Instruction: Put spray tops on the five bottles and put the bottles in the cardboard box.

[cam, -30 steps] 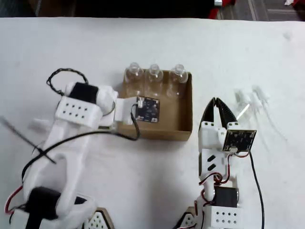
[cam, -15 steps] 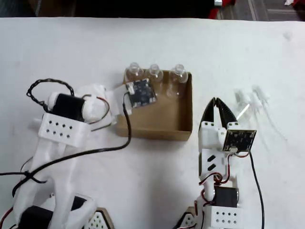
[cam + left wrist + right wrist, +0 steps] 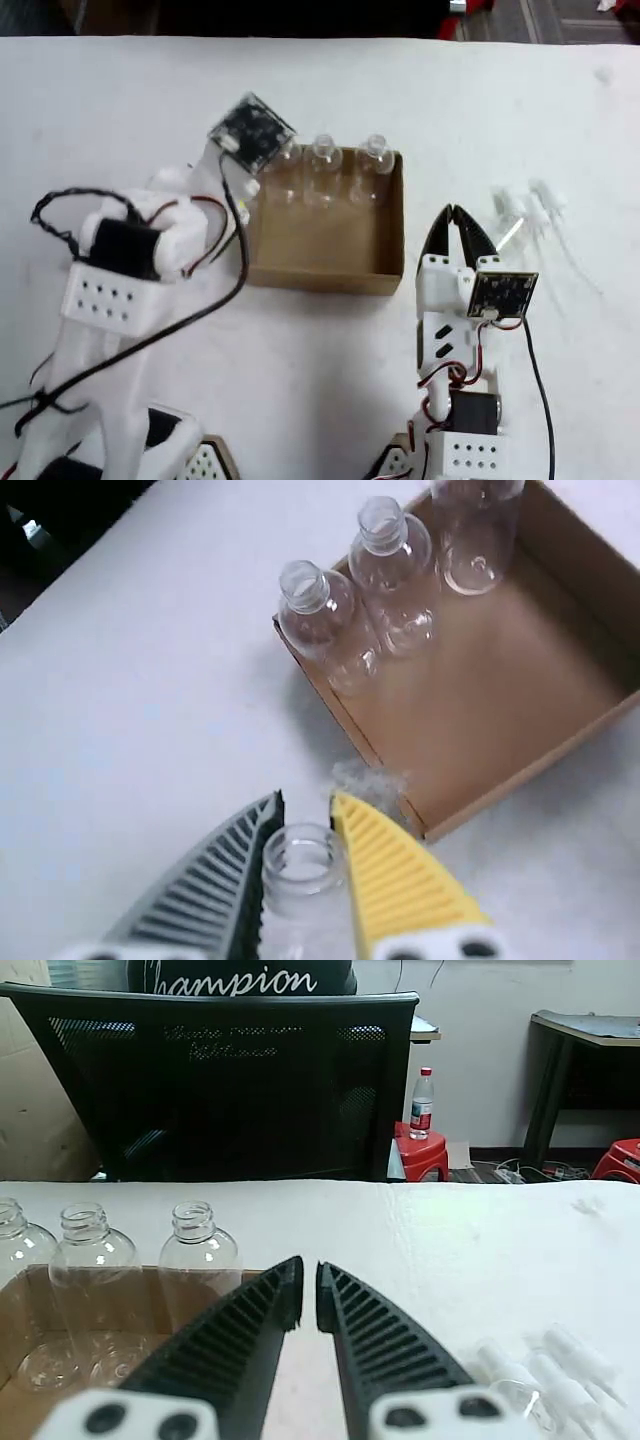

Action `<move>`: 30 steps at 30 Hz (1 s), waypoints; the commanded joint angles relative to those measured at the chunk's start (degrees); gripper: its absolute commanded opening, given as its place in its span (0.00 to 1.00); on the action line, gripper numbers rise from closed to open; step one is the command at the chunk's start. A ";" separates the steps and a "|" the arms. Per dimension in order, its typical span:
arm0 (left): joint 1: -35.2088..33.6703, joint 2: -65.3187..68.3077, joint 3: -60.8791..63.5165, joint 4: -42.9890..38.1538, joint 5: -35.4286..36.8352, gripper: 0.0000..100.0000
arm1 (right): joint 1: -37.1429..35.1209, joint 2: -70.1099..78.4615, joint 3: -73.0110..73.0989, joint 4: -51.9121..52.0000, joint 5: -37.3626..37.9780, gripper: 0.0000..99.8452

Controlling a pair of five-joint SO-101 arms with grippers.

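White table [image 3: 300, 90] spread out before me, black mesh chair [image 3: 215, 1080] at its far edge, red-capped drinks bottle [image 3: 423, 1100] upright on a red stool [image 3: 420, 1155] beyond, dark desk [image 3: 585, 1030] farther off, second red stool [image 3: 618, 1155] by its leg, white wall [image 3: 480, 1040] behind.

The bottle [image 3: 300, 865] between the left gripper's [image 3: 307, 805] jaws is cut off below its neck by the lower edge of the left wrist view. There the far bottle [image 3: 470, 540] in the cardboard box [image 3: 500, 680] loses its mouth past the edge. From above, the spray tops [image 3: 525, 208] on the counter [image 3: 450, 100] blur together, uncountable.
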 commanded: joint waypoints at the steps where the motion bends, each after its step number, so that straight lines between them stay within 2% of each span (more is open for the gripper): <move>1: 0.22 -9.27 11.25 -10.37 2.99 0.02 | -0.40 -0.31 0.44 -0.04 0.70 0.02; 5: 0.13 -23.60 26.55 -21.36 6.95 0.02 | -0.40 -0.31 0.44 -0.04 0.70 0.02; 8: 0.04 -32.48 34.02 -25.93 10.02 0.02 | -0.40 -0.31 0.44 -0.04 0.70 0.02; 13: -2.95 -40.04 45.01 -34.73 15.65 0.02 | -0.40 -0.31 0.44 -0.04 0.70 0.02; 16: -5.23 -44.09 46.68 -38.86 21.80 0.02 | -0.40 -0.31 0.44 0.04 0.70 0.02; 19: -3.03 -48.04 44.40 -41.85 25.23 0.02 | -0.84 -0.31 0.44 0.04 0.70 0.02; 25: 8.13 -45.85 44.92 -51.87 25.05 0.02 | -1.71 -0.31 0.44 0.22 5.54 0.02; 30: 9.98 -36.62 48.88 -66.90 25.14 0.02 | -2.86 -0.31 0.44 0.66 6.15 0.02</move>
